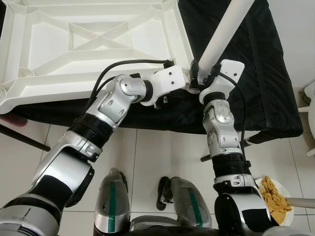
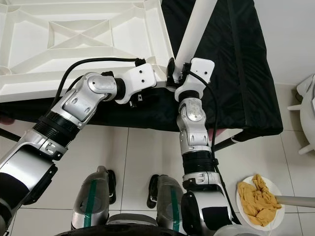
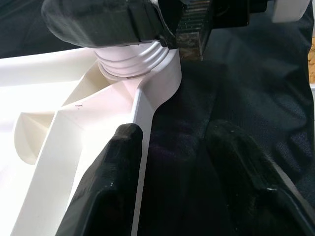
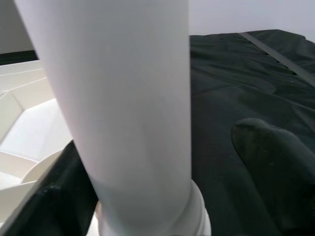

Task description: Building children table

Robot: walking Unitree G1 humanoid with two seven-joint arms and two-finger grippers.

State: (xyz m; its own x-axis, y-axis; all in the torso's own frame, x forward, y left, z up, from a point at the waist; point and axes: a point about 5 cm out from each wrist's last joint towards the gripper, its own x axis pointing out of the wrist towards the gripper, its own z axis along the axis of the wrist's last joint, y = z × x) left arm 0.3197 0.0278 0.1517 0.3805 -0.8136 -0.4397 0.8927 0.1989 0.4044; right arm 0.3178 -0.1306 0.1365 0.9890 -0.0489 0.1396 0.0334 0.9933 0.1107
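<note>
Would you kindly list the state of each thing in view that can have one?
Tabletop: upside down on the black cloth, ribbed underside up.
Table leg: standing tilted in the corner socket, threads showing at its base.
Corner socket: holding the leg's end.
Right claw: around the leg's base.
Left claw: open, one finger against the tabletop's edge.
Black cloth: draped over its support.
Plate: on the floor, holding yellow cloth.

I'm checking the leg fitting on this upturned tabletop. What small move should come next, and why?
Probably a further twist of the white leg by the right gripper. Its threaded end sits in the corner socket of the white tabletop with ridges exposed, so it looks not fully seated. The left gripper straddles the tabletop's edge.
</note>
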